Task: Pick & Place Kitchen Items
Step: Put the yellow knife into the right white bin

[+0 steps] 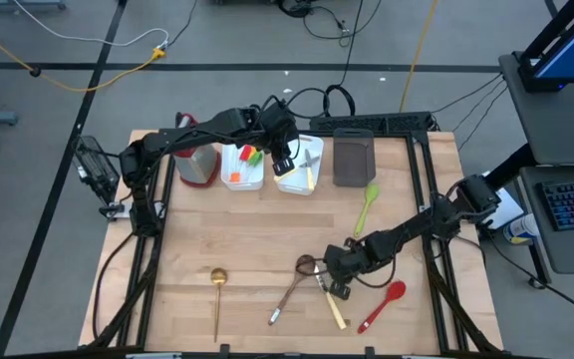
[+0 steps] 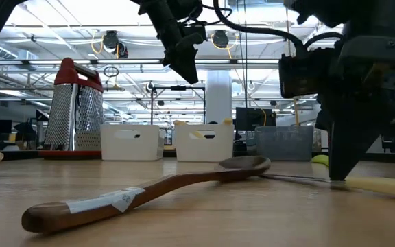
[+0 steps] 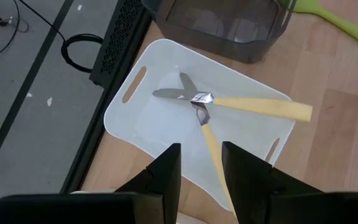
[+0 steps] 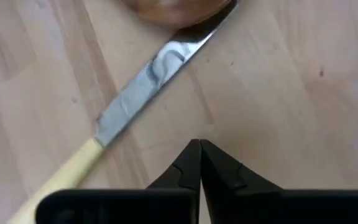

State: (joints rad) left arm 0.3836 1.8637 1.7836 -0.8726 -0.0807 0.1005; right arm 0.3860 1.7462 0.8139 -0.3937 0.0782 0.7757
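While the left gripper hangs half open and empty at 12 o'clock, over the white bin that holds two knives, the work is at 5 o'clock. Going rightward along the front, the ladle lies at 7 o'clock, then the wooden spoon, then the loose knife — thin, stiff and probably light, with a slick blade that lies flat, so the cream handle looks like the better hold. The right gripper is shut on nothing, tips together on bare wood just beside the blade, which runs from 8 to 1 o'clock above them — apparently a missed pinch. Farther right lie the red spoon and green spatula.
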